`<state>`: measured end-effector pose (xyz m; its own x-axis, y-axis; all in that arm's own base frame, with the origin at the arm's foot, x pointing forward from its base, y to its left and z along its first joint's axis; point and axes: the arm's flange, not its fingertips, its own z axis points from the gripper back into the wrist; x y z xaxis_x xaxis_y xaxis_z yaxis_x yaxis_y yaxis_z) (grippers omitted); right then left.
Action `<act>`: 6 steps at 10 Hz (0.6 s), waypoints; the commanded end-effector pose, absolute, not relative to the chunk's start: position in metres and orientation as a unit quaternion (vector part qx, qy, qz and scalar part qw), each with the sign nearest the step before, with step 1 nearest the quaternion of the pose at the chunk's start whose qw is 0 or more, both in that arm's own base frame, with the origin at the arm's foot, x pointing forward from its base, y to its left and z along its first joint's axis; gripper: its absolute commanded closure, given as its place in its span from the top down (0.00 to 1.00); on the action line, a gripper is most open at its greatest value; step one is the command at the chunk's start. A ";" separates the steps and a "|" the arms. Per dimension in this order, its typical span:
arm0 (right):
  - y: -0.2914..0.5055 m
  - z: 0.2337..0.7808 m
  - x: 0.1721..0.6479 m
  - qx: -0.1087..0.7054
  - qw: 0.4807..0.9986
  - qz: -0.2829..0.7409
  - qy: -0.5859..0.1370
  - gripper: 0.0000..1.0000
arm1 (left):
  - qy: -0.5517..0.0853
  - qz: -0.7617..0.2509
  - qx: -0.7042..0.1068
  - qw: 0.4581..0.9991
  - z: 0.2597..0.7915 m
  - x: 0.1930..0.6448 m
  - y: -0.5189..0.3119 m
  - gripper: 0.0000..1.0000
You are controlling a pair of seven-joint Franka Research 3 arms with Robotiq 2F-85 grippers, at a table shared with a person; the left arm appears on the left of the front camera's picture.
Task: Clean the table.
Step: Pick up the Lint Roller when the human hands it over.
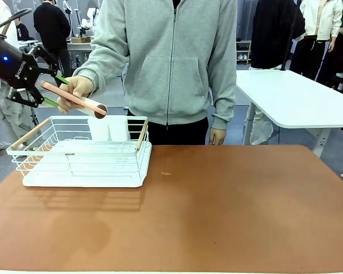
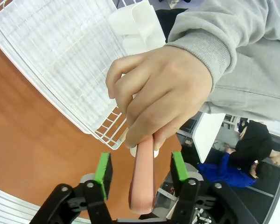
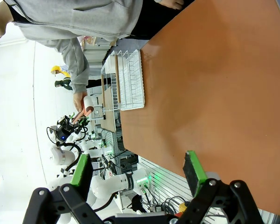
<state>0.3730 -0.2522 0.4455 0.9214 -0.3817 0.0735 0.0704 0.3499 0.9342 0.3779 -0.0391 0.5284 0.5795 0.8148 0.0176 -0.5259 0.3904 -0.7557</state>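
Left claw [image 2: 141,157] straddles pink handle [image 2: 142,186], far end hidden by hand [image 2: 158,93].

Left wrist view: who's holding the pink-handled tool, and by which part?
The person's hand grips the pink-handled tool partway up its handle. The left gripper is open, pads either side of the handle's free end, not touching.
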 end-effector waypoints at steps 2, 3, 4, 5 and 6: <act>-0.251 0.447 0.371 0.556 0.807 -0.135 -0.146 1.00 | -0.203 0.423 -0.362 0.805 0.532 0.381 -0.044 0.37; -0.251 0.447 0.371 0.556 0.807 -0.135 -0.146 1.00 | -0.202 0.422 -0.362 0.807 0.532 0.381 -0.046 0.27; -0.251 0.447 0.371 0.556 0.807 -0.135 -0.146 1.00 | -0.203 0.421 -0.361 0.807 0.532 0.380 -0.046 0.18; -0.251 0.447 0.371 0.556 0.807 -0.135 -0.146 1.00 | -0.203 0.422 -0.362 0.806 0.533 0.380 -0.046 0.07; -0.251 0.447 0.371 0.556 0.807 -0.135 -0.146 1.00 | -0.204 0.422 -0.362 0.806 0.533 0.379 -0.045 0.00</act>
